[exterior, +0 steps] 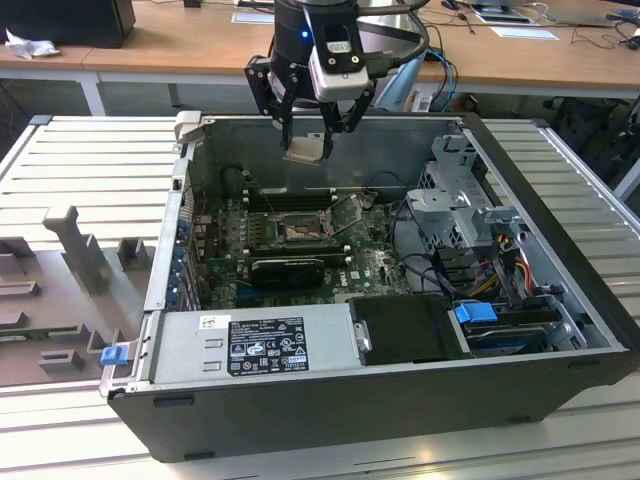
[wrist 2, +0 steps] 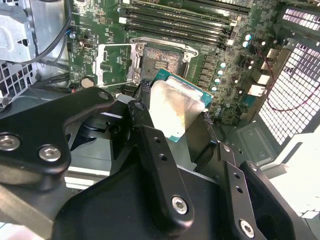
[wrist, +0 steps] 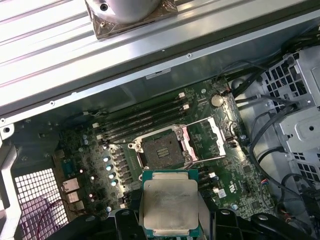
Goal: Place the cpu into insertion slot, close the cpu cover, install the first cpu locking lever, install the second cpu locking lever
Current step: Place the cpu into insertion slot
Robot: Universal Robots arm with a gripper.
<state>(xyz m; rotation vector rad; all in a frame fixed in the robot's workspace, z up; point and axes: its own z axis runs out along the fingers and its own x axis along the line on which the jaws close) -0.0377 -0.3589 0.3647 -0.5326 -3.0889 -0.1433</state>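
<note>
Well above the insertion slot [wrist: 162, 150], the cpu [wrist: 169, 202] is pinched by its edges in the tool [exterior: 305, 148], and is best carried level, squared to that slot, and clear of the opened cpu cover [wrist: 218, 137].

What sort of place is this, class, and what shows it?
Probably a robotics or electronics lab: an open computer case on a ribbed metal bench, desks behind, and the gripper holding the cpu above it.
</note>
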